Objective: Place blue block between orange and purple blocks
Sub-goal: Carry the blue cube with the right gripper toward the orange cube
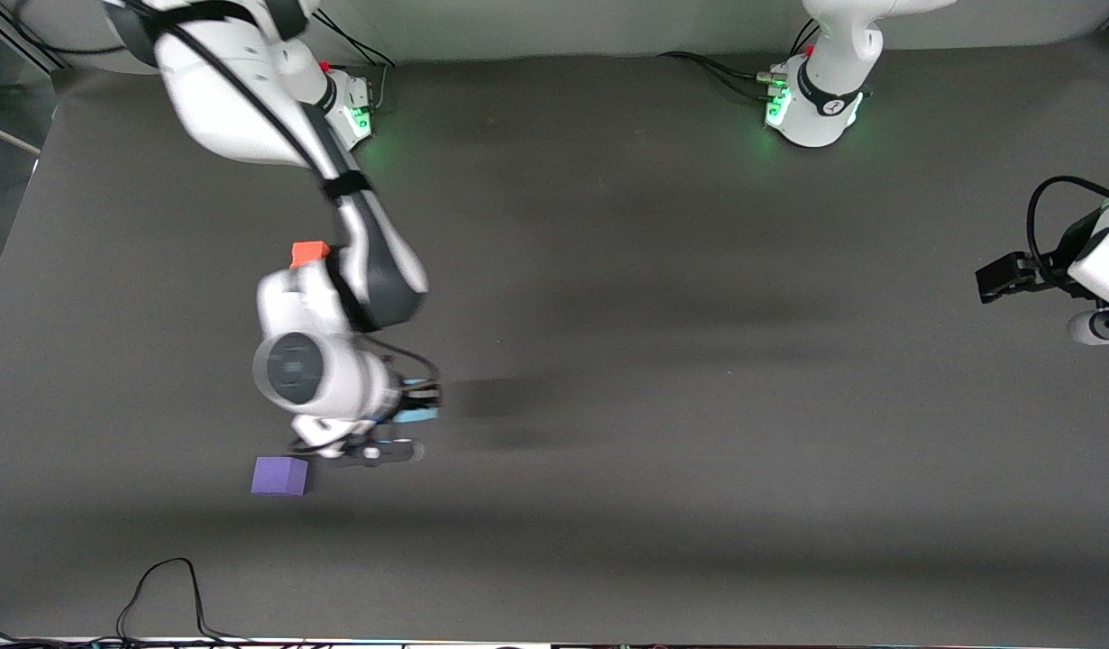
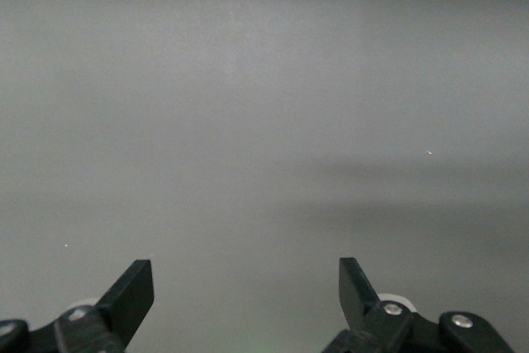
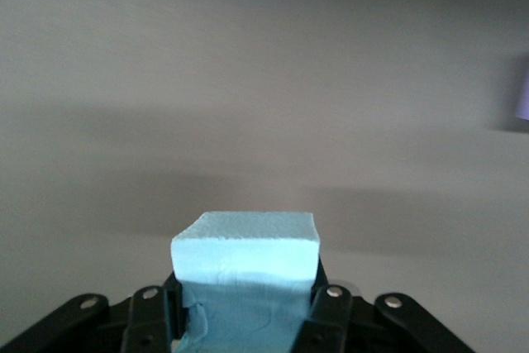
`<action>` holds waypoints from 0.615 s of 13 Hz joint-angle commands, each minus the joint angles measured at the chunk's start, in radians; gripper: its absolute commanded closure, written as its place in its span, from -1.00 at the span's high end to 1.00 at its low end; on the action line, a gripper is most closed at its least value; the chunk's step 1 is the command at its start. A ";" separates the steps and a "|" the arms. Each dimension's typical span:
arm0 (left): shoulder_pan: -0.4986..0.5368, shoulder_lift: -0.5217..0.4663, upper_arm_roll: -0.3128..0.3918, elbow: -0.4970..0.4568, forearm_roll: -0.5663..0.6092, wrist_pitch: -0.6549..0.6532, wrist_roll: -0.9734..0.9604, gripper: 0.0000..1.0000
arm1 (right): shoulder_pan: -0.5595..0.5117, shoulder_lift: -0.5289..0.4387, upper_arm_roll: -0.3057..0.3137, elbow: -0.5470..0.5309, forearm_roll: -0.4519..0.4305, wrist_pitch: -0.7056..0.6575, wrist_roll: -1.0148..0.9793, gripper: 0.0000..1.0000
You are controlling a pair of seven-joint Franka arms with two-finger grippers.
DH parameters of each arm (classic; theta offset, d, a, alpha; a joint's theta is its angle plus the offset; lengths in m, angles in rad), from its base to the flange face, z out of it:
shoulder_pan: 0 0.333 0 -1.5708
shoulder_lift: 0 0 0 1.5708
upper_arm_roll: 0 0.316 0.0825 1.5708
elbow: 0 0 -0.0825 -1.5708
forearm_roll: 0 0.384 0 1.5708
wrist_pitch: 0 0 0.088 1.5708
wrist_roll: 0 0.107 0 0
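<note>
My right gripper (image 1: 408, 406) is shut on the light blue block (image 1: 420, 415) and holds it well above the mat, between the orange and purple blocks' rows. In the right wrist view the blue block (image 3: 245, 245) sits clamped between the gripper (image 3: 245, 291). The purple block (image 1: 280, 475) lies on the mat nearer the front camera, beside the gripper; a sliver of it shows in the right wrist view (image 3: 522, 93). The orange block (image 1: 309, 253) lies farther from the camera, partly hidden by the right arm. My left gripper (image 1: 1001, 278) waits open and empty at the left arm's end of the table (image 2: 246, 287).
The table is covered by a dark grey mat (image 1: 663, 379). Cables (image 1: 167, 586) lie at the mat's front edge, toward the right arm's end. The arm bases stand along the back edge.
</note>
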 commanded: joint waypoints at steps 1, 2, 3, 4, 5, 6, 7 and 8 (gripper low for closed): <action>-0.025 -0.083 0.006 -0.045 -0.014 -0.024 -0.053 1.00 | 0.008 -0.153 -0.070 -0.293 0.005 0.116 -0.099 -0.36; -0.023 -0.109 0.003 -0.062 -0.019 -0.021 -0.053 1.00 | 0.007 -0.192 -0.099 -0.383 0.005 0.177 -0.100 -0.35; -0.023 -0.121 0.003 -0.069 -0.026 -0.015 -0.053 1.00 | 0.007 -0.226 -0.133 -0.469 0.005 0.225 -0.114 -0.34; -0.022 -0.120 0.003 -0.065 -0.028 -0.009 -0.053 1.00 | 0.007 -0.252 -0.167 -0.552 0.005 0.289 -0.143 -0.34; -0.020 -0.117 0.006 -0.060 -0.026 -0.003 -0.051 1.00 | 0.007 -0.277 -0.188 -0.631 0.006 0.364 -0.164 -0.34; -0.019 -0.112 0.006 -0.047 -0.026 -0.006 -0.042 1.00 | 0.007 -0.283 -0.194 -0.681 0.014 0.441 -0.169 -0.33; -0.017 -0.109 0.006 -0.037 -0.025 -0.013 -0.040 1.00 | 0.007 -0.273 -0.196 -0.697 0.014 0.475 -0.169 -0.29; -0.016 -0.108 0.006 -0.037 -0.028 -0.016 -0.039 1.00 | 0.005 -0.264 -0.195 -0.697 0.014 0.480 -0.169 -0.26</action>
